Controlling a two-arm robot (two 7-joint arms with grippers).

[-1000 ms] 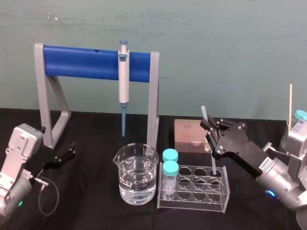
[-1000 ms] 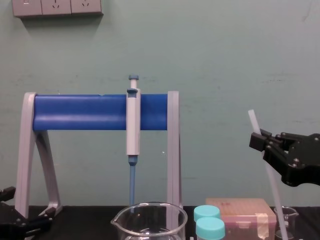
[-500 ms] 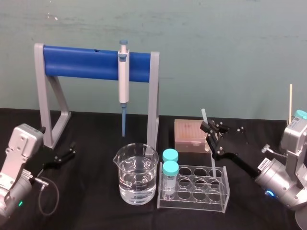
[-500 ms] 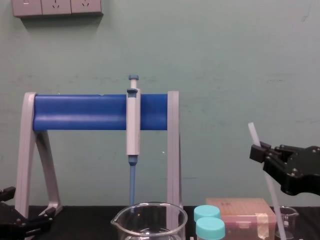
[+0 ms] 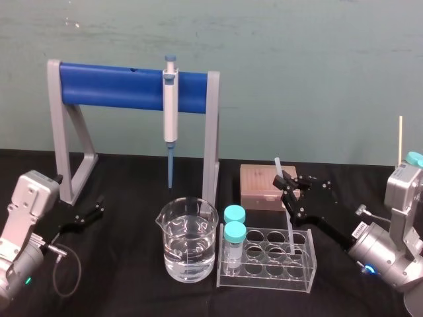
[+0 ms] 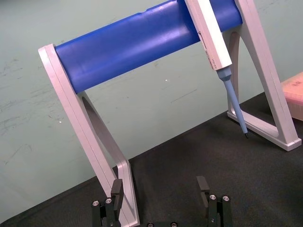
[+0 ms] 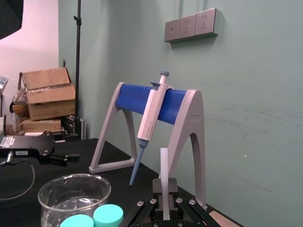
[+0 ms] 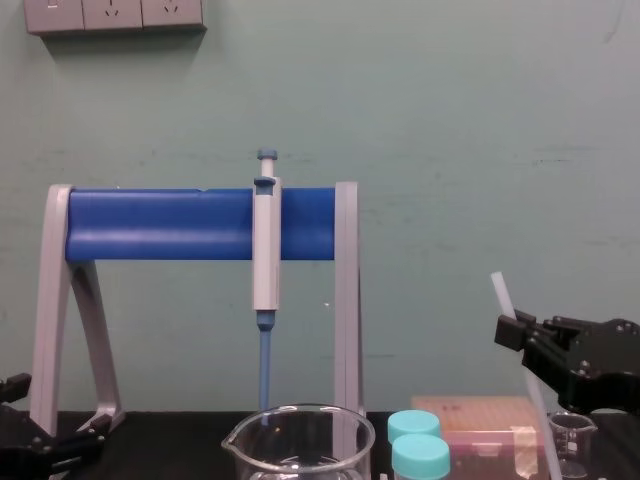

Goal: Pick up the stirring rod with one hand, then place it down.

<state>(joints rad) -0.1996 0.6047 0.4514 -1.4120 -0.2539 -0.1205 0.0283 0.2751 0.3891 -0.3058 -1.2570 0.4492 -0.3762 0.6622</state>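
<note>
Count first: one stirring rod point(image 5: 278, 169), one pipette point(image 5: 171, 115) hanging on one blue-barred stand point(image 5: 112, 86), one large beaker point(image 5: 188, 244) of clear liquid, two teal-capped vials point(image 5: 234, 223), one clear rack point(image 5: 264, 277) and one tan box point(image 5: 259, 188). My right gripper point(image 5: 284, 187) is pinched tight on the rod below its top. The rod tilts, its top leaning toward eleven o'clock and its lower end down inside a hole at the rack's three o'clock end. Both vials stand at the rack's nine o'clock end, with the large beaker just beside the rack on that same side and the box at the rack's twelve o'clock. My left gripper point(image 5: 92, 212) sits parked well off at the beaker's nine o'clock. The left wrist view shows its fingers point(image 6: 202, 184) spread wide with nothing between them. The chest view adds a small glass beaker point(image 8: 572, 440) at the right gripper's six o'clock, and the right wrist view shows the rod standing up between the closed fingertips.
</note>
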